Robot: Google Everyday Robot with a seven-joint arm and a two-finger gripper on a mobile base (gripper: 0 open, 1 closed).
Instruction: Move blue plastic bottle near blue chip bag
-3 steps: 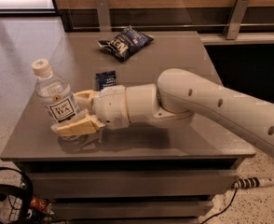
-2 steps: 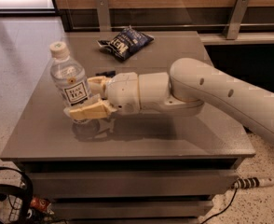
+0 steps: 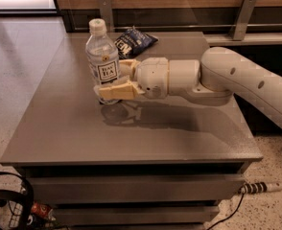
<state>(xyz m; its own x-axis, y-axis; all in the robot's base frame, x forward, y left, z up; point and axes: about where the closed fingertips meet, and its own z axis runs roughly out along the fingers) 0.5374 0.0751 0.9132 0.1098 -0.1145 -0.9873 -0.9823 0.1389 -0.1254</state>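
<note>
The blue plastic bottle is clear with a white cap and a white-and-dark-blue "TEA" label. It is upright and held a little above the grey table. My gripper comes in from the right and is shut on the bottle's lower half, one tan finger in front and one behind. The blue chip bag, puffy dark blue with white letters, lies at the table's far edge, just behind and right of the bottle. My white arm stretches across the table's right side.
The table's far edge meets a wooden wall with two metal brackets. Drawers sit below the tabletop. Black cables lie on the floor at lower left, a plug at lower right.
My gripper has carried the bottle up and away from the front left, toward the far edge and the chip bag. The small flat dark packet is no longer visible, hidden behind the bottle and my gripper.
</note>
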